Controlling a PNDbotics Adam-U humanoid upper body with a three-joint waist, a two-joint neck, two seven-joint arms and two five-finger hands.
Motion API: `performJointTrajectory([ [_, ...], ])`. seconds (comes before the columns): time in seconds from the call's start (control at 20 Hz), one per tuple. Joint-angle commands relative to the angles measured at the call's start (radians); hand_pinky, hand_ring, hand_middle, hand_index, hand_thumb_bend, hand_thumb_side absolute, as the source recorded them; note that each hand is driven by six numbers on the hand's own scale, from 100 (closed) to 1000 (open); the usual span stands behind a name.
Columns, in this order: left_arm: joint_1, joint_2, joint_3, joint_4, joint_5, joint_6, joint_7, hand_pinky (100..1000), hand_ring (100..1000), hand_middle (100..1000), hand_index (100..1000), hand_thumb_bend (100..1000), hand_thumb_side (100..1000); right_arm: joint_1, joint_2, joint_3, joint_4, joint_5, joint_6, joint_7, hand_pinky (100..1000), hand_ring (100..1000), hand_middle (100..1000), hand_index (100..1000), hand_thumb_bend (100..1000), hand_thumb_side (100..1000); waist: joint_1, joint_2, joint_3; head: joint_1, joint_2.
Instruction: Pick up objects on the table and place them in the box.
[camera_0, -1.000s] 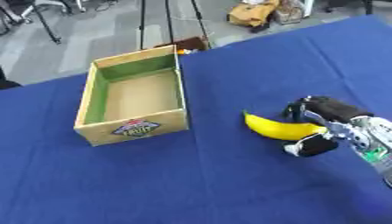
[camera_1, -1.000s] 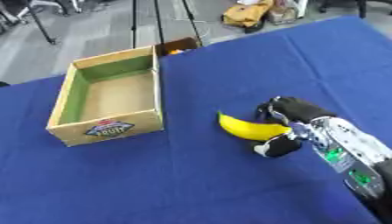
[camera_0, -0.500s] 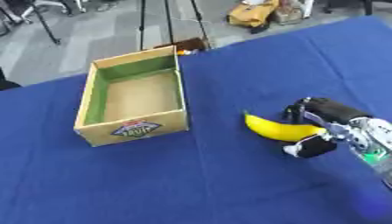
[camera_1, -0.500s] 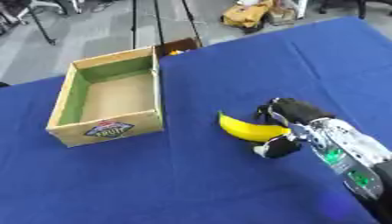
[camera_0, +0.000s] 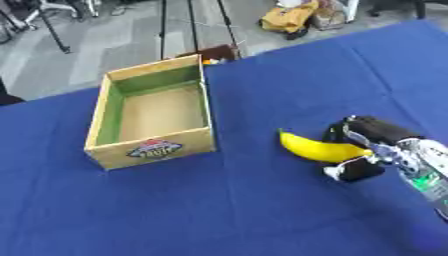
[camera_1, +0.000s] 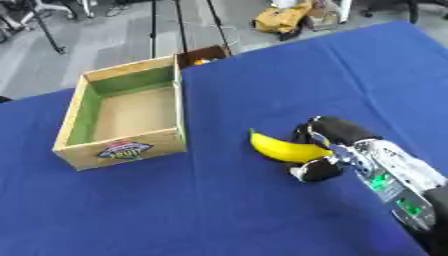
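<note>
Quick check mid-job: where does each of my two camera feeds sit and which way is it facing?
Left eye view: head camera looking down at the blue table, box left, right hand curled around the banana.
Right eye view: same head, set slightly to the side, same downward look; more of the right forearm shows.
Shared: box, banana, right hand; no left hand in either.

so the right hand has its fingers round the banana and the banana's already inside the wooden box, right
Not quite. The right hand does have its fingers round the banana, but the banana is on the blue table, to the right of the wooden box, which holds nothing, as the right eye view shows.
</note>
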Motion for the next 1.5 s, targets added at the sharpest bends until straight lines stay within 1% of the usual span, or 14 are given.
performJointTrajectory([
  [0.05,-0.003,0.019,0.003,-0.020,0.003,0.000,-0.004,360,742,835,882,137,979,-0.021,-0.016,-0.001,-0.002,-0.014,-0.001,-0.006,668,900,519,766,341,422,-0.007,-0.014,0.003,-0.004,-0.009],
  [0.65,-0.002,0.019,0.004,-0.020,0.002,0.000,-0.006,359,742,835,882,135,981,-0.038,-0.020,0.010,0.005,-0.018,-0.005,0.000,656,887,482,738,289,409,-0.008,-0.013,0.004,-0.002,-0.009],
  [1.0,-0.001,0.019,0.003,-0.020,0.002,0.000,-0.006,359,743,835,882,135,980,-0.044,-0.020,0.013,0.003,-0.017,-0.005,-0.008,648,880,465,731,230,419,-0.008,-0.014,0.004,-0.003,-0.009],
  [1.15,-0.001,0.019,0.003,-0.020,0.002,0.000,-0.006,359,743,835,882,136,980,-0.049,-0.020,0.014,0.001,-0.016,-0.004,-0.011,647,877,460,728,165,431,-0.008,-0.014,0.004,-0.003,-0.009],
  [1.35,-0.002,0.020,0.003,-0.020,0.002,0.000,-0.006,360,743,834,882,137,980,-0.056,-0.020,0.015,-0.002,-0.012,-0.003,-0.014,648,875,453,724,117,444,-0.008,-0.015,0.005,-0.003,-0.010],
  [1.5,-0.003,0.021,0.003,-0.020,0.003,0.000,-0.007,360,743,834,882,137,979,-0.059,-0.021,0.016,-0.003,-0.008,-0.002,-0.015,647,874,452,722,105,445,-0.009,-0.015,0.005,-0.003,-0.011],
])
